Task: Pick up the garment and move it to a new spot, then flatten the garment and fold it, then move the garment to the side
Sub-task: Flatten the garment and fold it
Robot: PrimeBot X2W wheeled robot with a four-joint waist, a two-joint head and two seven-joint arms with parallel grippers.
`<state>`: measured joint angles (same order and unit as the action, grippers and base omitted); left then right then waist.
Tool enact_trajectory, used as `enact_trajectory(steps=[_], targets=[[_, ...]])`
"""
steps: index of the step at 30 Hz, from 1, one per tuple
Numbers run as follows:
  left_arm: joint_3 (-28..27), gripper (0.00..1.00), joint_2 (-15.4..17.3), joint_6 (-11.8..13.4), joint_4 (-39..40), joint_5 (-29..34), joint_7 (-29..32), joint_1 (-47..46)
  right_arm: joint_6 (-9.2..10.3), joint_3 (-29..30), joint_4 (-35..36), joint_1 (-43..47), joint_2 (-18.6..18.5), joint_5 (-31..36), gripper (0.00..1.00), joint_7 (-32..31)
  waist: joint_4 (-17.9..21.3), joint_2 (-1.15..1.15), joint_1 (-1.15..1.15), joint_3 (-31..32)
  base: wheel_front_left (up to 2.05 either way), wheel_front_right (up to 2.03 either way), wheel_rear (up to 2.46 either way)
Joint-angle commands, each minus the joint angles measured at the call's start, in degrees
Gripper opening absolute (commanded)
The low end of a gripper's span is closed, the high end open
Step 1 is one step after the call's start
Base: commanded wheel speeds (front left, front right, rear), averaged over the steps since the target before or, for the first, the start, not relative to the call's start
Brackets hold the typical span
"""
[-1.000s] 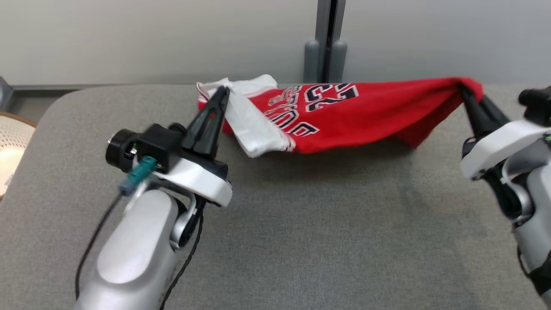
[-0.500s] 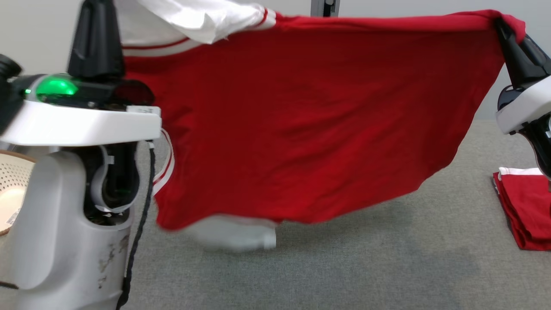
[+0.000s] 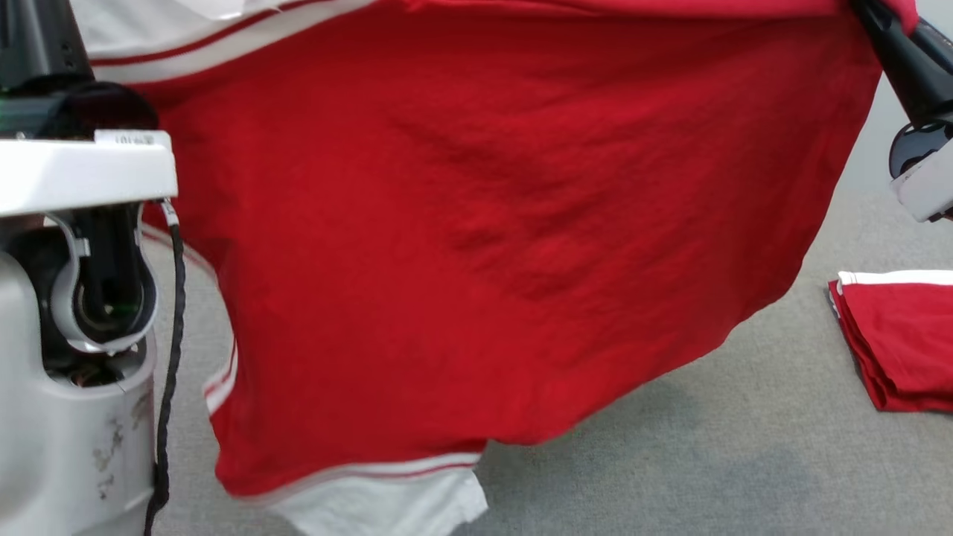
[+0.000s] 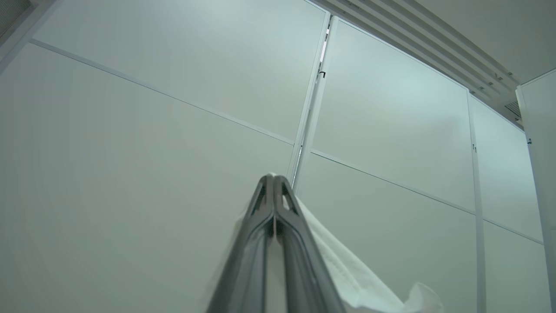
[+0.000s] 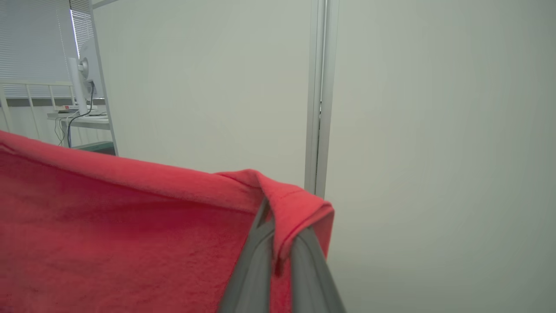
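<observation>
Head view has the red garment (image 3: 476, 223) hanging curtain-like above the grey table (image 3: 707, 461), long edge running left-right, loose end drooping downward. Left gripper (image 4: 273, 182) is clamped on its white part, right gripper (image 5: 271, 226) on a red corner. Soft, light, floppy cloth; those 2 top corners look the sensible holds.

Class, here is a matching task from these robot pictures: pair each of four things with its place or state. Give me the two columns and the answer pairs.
Things:
1. left gripper
2. right gripper
3. hanging garment
4. folded red cloth

Places or states:
A. lies on the grey surface, at the right
B. shut on the garment's red corner
C. spread in the air between the two arms
D. shut on the garment's white edge

Pairs: 1-D, 2-B, 3-C, 4-A
</observation>
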<state>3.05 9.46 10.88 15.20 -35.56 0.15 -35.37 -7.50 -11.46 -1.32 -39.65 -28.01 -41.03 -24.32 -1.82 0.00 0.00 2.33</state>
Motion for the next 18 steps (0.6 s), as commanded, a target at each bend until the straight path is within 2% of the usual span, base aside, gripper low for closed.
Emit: enact_trajectory(steps=[1,6,11,15,18], targets=[[-0.34,0.0,0.01,0.31,-0.47,-0.45,0.48,-1.05,0.02,0.41,0.1,0.17,0.03,0.24,0.0,-0.66,0.56,0.0,0.0,-1.06,0.0,0.0,0.0],[-2.25,0.0,2.27,0.41,-4.76,-0.82,2.18,-7.13,0.02,2.1,-0.56,-5.55,0.91,3.02,0.0,-5.37,1.89,0.0,0.0,-8.52,0.0,0.0,0.0],[-2.25,0.0,3.49,-0.71,-13.98,-0.97,2.3,-19.71,0.03,0.51,-5.61,-17.27,1.75,6.61,0.0,-4.47,2.37,0.0,0.0,-18.07,0.0,0.0,0.0],[-1.04,0.0,3.58,-2.03,-23.77,0.69,0.02,-32.08,0.04,-1.47,-12.86,-29.66,3.84,9.25,0.0,0.67,2.38,0.0,0.0,-26.13,0.0,0.0,0.0],[-0.9,0.0,3.02,-3.09,-32.4,1.2,-3.41,-41.24,0.04,-5.17,-19.01,-38.05,4.57,11.71,0.0,7.93,2.08,0.0,0.0,-30.14,0.0,0.0,0.0]])
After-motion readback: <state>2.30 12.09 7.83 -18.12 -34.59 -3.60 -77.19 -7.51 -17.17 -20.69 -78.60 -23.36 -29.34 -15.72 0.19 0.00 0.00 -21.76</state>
